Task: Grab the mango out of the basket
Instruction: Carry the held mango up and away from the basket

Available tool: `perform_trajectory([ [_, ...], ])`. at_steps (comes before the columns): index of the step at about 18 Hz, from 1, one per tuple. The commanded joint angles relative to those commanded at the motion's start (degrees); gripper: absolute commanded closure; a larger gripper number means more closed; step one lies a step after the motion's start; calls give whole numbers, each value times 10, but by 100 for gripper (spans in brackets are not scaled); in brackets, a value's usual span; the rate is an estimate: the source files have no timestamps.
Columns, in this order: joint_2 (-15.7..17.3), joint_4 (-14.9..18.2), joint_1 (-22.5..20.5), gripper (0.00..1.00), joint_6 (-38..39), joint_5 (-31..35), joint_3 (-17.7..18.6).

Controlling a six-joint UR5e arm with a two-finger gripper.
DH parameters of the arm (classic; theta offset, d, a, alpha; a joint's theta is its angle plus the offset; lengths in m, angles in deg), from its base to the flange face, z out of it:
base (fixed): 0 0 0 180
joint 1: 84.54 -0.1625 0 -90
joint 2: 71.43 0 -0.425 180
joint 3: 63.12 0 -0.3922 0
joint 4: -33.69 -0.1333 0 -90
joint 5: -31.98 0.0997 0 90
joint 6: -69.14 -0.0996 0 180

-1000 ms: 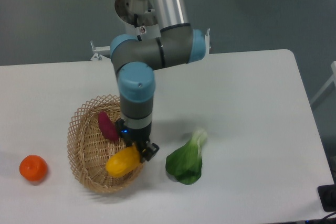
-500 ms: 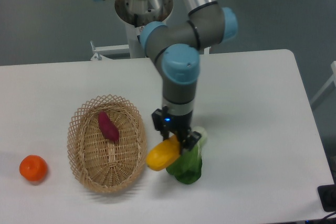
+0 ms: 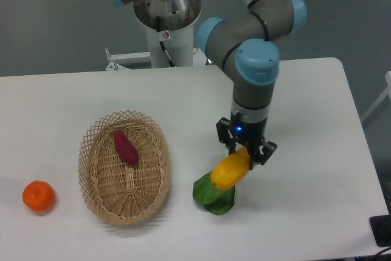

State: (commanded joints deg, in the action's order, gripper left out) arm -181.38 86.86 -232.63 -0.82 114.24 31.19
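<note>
The yellow-orange mango [image 3: 230,171] hangs in the air right of the basket, over a leafy green vegetable. My gripper [image 3: 247,151] is shut on the mango's upper right end, its dark fingers on either side of the fruit. The oval wicker basket [image 3: 98,200] rests on the white table to the left, well apart from the gripper. Only a dark purple-red sweet potato [image 3: 126,147] lies inside it.
A green leafy vegetable [image 3: 213,195] lies on the table directly below the mango. A round orange tangerine [image 3: 39,195] sits at the far left of the table. The robot's base column [image 3: 167,13] stands behind the table's far edge.
The gripper has carried the mango out of the basket and rightward, from above the basket's right side to a spot over the green vegetable. The basket and sweet potato stayed put.
</note>
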Motion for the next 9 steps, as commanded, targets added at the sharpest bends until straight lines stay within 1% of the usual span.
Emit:
perform_trajectory([
  [2, 0, 25, -13, 73, -16, 0, -13],
  [4, 0, 56, -25, 73, -53, 1, -21],
  [5, -1, 64, -32, 73, -65, 2, -23],
  [6, -2, 64, -35, 73, -71, 7, -22],
  [9, -11, 62, -37, 72, -74, 49, -28],
])
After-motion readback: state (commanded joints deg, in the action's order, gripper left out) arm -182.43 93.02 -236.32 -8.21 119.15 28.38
